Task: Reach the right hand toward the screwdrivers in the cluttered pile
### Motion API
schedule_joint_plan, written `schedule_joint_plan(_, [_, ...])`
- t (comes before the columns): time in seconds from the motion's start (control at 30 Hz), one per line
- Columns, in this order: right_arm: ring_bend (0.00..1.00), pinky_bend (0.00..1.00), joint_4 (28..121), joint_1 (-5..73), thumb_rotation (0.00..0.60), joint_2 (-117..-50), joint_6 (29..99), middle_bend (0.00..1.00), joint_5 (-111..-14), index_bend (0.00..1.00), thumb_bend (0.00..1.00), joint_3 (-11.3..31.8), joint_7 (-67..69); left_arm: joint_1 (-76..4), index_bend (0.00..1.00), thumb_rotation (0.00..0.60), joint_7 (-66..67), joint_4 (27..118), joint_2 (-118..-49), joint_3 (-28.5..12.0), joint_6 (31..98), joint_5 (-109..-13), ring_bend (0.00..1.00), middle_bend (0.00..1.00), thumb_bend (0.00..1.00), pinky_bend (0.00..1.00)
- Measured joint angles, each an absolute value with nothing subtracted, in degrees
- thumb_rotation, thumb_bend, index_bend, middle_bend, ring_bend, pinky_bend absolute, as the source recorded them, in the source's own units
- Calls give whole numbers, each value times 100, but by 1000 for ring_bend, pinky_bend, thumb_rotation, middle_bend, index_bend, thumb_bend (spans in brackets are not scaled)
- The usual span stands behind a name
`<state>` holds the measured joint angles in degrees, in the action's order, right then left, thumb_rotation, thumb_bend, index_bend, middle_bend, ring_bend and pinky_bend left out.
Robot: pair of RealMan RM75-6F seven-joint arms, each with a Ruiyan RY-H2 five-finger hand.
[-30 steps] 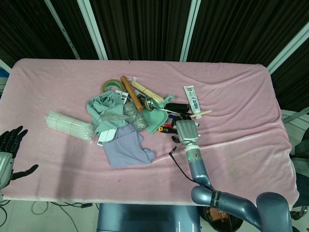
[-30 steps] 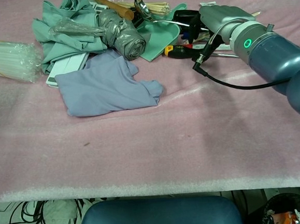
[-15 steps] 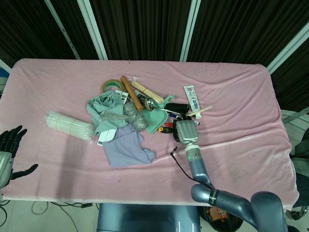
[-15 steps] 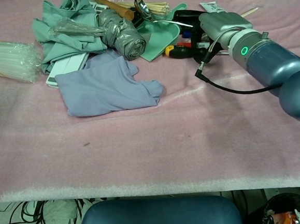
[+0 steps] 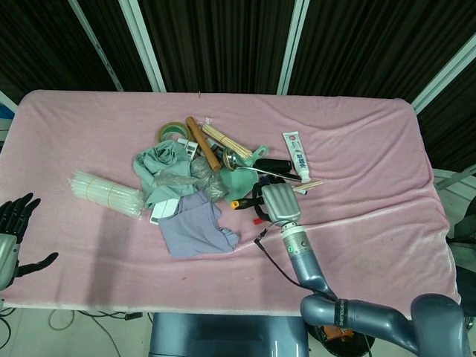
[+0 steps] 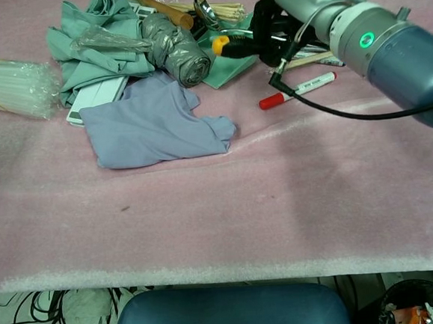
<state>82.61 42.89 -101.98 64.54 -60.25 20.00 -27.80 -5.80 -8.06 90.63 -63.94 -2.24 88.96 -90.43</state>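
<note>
**The right hand lifts a screwdriver out of the pile**

The black screwdriver with the orange end [image 6: 231, 44] is now up off the pink cloth, held in the grey right hand [image 6: 280, 14]. A moment ago the hand was low in the pile and the screwdriver lay flat under it. So the reach is done, and it looks like the hand has already grabbed a tool.

The screwdriver lies almost level. Its long line runs left to right, and its orange end points left, toward the grey rolled-up plastic bag. In the head view the orange end [image 5: 235, 204] sticks out to the left of the hand [image 5: 274, 201].

The fingers are curled around the dark handle. I cannot see how tight.

A white marker pen with a red cap [image 6: 298, 89] now shows on the cloth, just beside the hand. The mint green scoop [image 6: 231, 60] sits under the screwdriver.

The black left hand [image 5: 16, 232] is far off at the table's edge, fingers spread, holding nothing.
</note>
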Motion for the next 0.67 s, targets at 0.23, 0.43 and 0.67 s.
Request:
schedule_joint_plan(0.23, [258, 307, 9692, 3874, 600, -9296, 7004, 468, -6551, 627, 525, 1925, -2605, -572, 0, 600, -782, 9024, -6420, -223, 8938, -9078, 0, 0, 0, 0])
schedule_joint_plan(0.43, [257, 307, 10744, 3094, 600, -8393, 7620, 466, -7227, 627, 527, 1456, -2047, -564, 0, 600, -694, 8989, -6444, -206, 8971, -9135, 0, 0, 0, 0])
schedule_joint_plan(0.67, [256, 307, 11237, 2265, 600, -7645, 8300, 465, -8210, 627, 527, 665, -1195, -553, 0, 600, -645, 8973, -6460, -194, 8988, -9151, 0, 0, 0, 0])
